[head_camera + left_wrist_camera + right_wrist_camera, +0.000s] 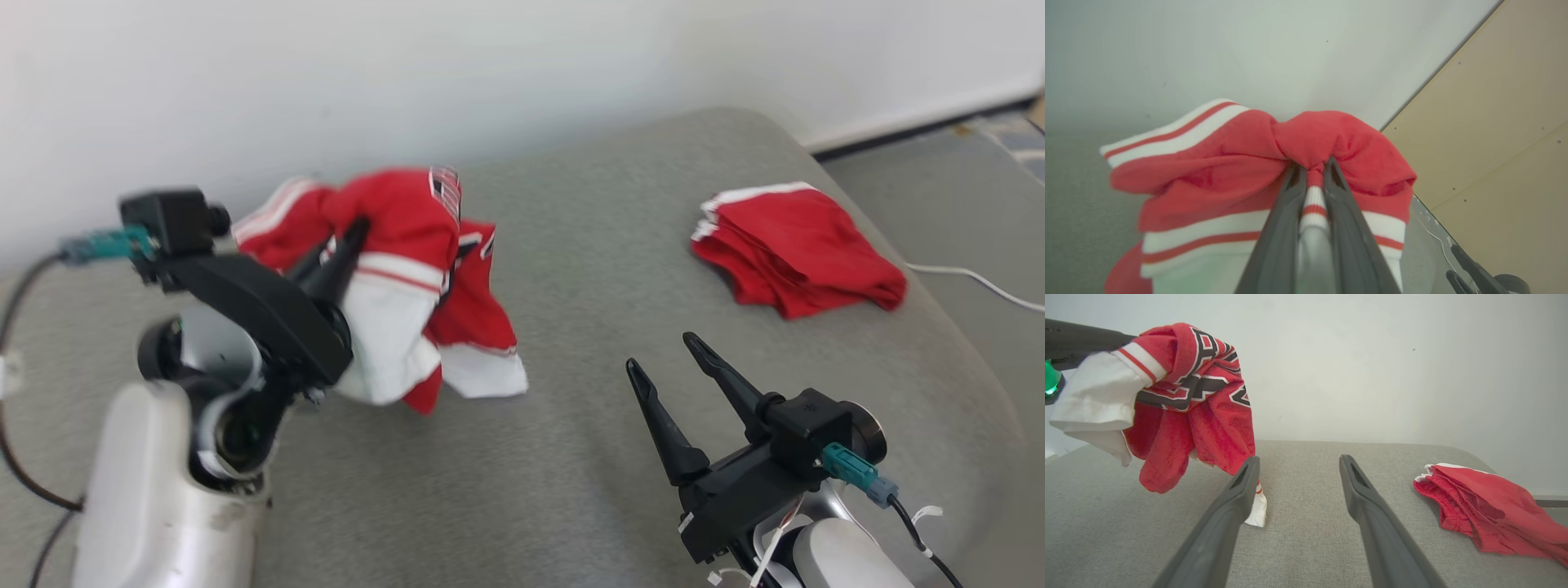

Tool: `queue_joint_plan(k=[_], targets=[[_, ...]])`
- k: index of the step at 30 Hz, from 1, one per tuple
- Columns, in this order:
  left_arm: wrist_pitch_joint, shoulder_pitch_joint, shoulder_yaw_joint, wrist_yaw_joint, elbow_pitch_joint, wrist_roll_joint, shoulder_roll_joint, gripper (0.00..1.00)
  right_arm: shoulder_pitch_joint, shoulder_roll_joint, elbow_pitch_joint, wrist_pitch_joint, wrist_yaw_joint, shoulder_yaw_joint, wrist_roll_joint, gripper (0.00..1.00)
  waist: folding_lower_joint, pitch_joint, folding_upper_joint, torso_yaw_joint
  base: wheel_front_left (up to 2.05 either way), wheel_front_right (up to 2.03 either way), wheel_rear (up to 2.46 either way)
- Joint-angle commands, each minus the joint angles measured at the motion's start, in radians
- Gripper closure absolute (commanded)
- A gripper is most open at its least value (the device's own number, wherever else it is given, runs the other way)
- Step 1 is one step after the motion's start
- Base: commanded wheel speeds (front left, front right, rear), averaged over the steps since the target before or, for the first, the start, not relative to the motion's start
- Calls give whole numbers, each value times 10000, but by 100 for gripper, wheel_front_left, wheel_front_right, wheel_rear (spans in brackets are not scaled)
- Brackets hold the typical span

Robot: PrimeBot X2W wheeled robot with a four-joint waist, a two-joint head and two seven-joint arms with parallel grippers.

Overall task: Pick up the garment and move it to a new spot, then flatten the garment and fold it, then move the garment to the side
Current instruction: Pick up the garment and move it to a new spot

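Grey fabric is covering the padded surface (588,269) under both arms, with a pale wall (490,65) standing behind it. The left tool (355,229) is pinching the red and white garment (408,212), its fingers (1282,228) clamping a bunched fold, a striped band showing between them. The garment is hanging from that tool and draping below its fingertips, with one white corner (1257,508) reaching down to the surface. The right tool (661,351) is hovering with jaws spread wide over bare fabric, the garment sitting up and to its left. A folded red cloth (796,245) is resting ahead and to its right, well apart.
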Motion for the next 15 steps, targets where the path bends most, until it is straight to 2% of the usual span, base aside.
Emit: queue_joint_plan(k=[1, 7, 8, 9, 13, 15], targets=[[-188, 139, -52, 27, 179, 13, -7, 100, 59, 40, -48, -16, -24, -20, -2, 0, 1, 623, 1, -911, 0, 0, 0], [-1075, 510, -649, 164, 2041, 1101, 102, 100, 87, 170, -25, -149, -24, -145, -51, 0, 1, 910, 1, -1151, 0, 0, 0], [-1253, 558, -730, 141, 2356, 1234, 93, 52, 131, 185, 4, -161, -24, -164, -62, 0, 1, 906, 1, -1130, 0, 0, 0], [-1477, 601, -800, 146, 2636, 1389, 110, 0, 171, 190, 34, -180, -24, -204, -75, 0, 1, 886, 1, -1088, 0, 0, 0], [-2502, 753, -1005, 105, 3513, 1753, 107, 0, 360, 276, 118, -227, -24, -330, -87, 0, 1, 699, 1, -780, 0, 0, 0], [-3208, 737, -1087, -64, 3627, 1724, 42, 0, 440, 253, 134, -235, -24, -443, -98, 0, 1, 548, 1, -541, 0, 0, 0]])
